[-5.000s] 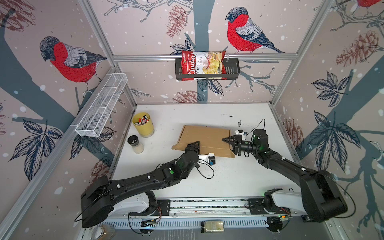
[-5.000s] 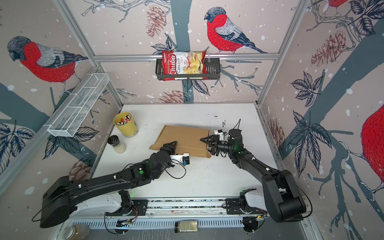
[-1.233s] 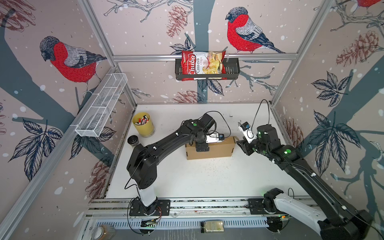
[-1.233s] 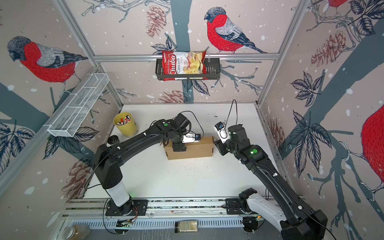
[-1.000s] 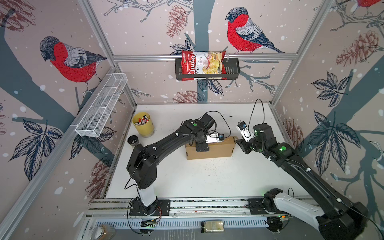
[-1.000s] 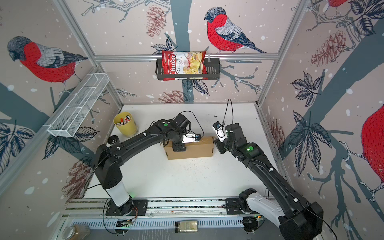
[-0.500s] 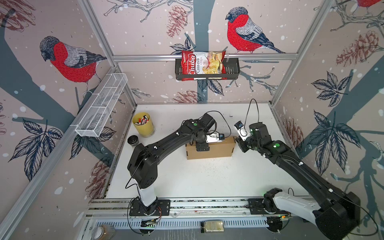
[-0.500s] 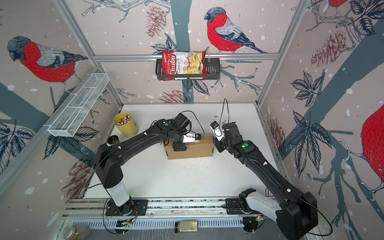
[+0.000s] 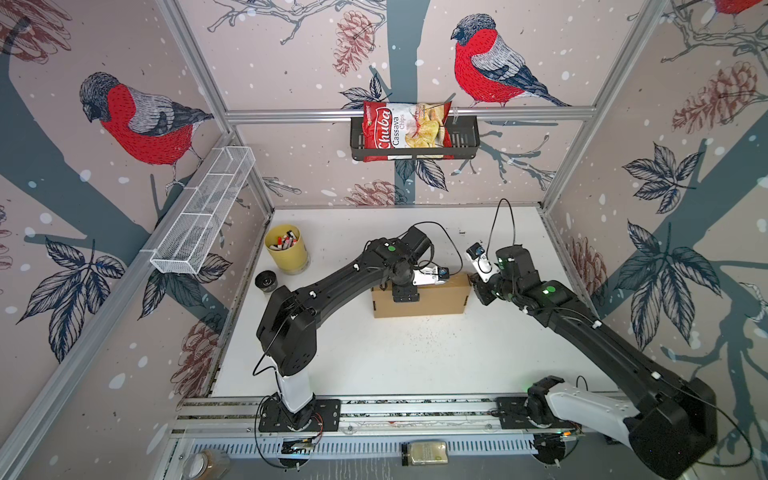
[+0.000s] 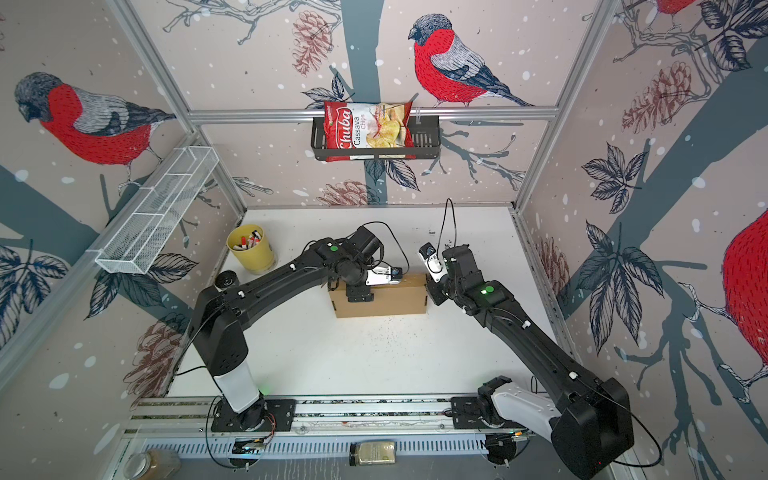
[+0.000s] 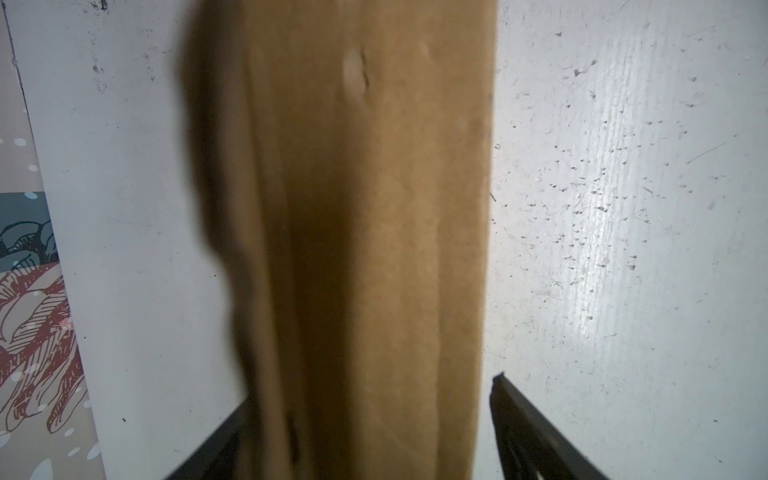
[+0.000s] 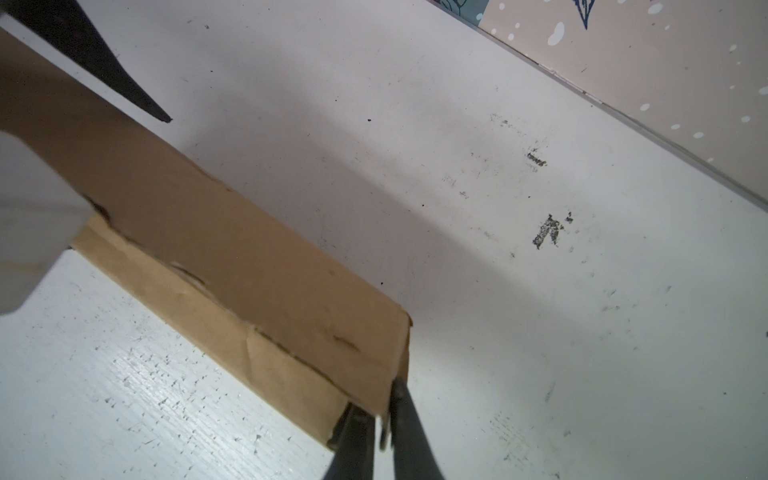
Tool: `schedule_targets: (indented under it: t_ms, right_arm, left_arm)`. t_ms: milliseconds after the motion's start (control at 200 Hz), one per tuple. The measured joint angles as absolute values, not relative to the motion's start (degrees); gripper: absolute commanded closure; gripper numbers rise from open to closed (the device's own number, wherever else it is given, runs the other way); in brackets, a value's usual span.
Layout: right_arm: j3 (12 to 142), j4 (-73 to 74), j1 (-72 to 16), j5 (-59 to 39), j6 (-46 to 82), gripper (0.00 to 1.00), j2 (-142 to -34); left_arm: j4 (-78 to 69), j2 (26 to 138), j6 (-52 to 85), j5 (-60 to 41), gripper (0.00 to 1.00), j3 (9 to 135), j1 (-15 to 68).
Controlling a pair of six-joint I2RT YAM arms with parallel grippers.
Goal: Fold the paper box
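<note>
Table (image 9: 415,365): white, scuffed, carrying the work near its middle. Paper box (image 9: 440,297): stands mid-table as a long, shut brown carton, one long side facing near, lid down. Left gripper (image 9: 405,294): set from above over the box's left part, jaws spread wide astride it; its wrist view shows one finger just clear of the cardboard, so no clamp is judged. Right gripper (image 12: 376,397): at the box's right end, jaws closed, pinching a cardboard corner there. Judgement: folding is nearly complete, and the step in hand is seating the right end. The next move calls for tucking that corner home while the left side steadies the box against sliding.
</note>
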State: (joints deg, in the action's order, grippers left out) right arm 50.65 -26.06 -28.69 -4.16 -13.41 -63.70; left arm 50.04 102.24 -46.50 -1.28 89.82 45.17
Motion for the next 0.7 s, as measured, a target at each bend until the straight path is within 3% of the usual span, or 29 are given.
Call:
schedule_targets:
  t_ms: [255,700]
  right_arm:
    - [53.23,-29.28,-28.6,-5.58,-9.63,0.99,-64.55]
    - [60.16,-37.69,-28.73,-8.08,-5.93,0.99,-68.99]
  left_arm:
    - [50.0,102.24,-45.71,-0.05,0.15,89.91,45.17]
    - [45.54,100.27,-44.71,3.07,0.03,86.04,45.17]
